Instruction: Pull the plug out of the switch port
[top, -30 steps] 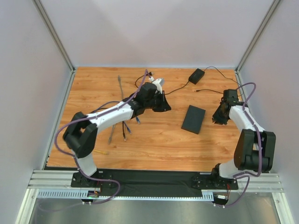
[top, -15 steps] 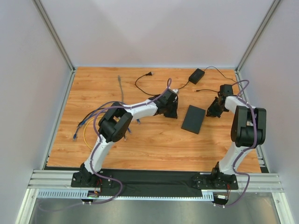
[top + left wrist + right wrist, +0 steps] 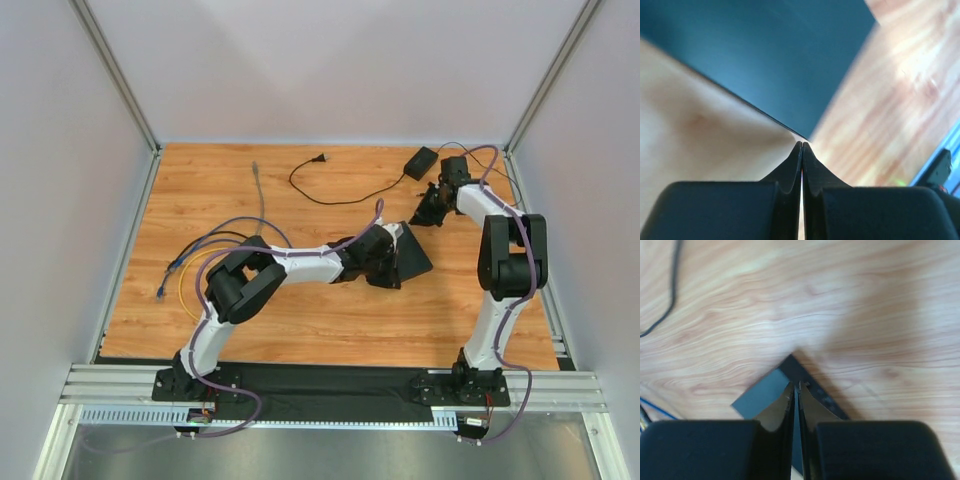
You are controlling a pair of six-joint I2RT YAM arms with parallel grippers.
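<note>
Left fingers (image 3: 790, 167) are pressed together and hold nothing, their tips right at 1 corner of the black switch (image 3: 765, 60), which lies just ahead of them on the wooden bench (image 3: 865, 300). Right fingers (image 3: 781, 412) are closed to a hairline slit (nothing visible between them), with another corner of the switch just beyond their tips; contact unclear.

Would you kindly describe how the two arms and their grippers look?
The left arm and right arm have white links, black joints and a purple cable looping alongside each. The left gripper and right gripper are black and taper to thin tips.
</note>
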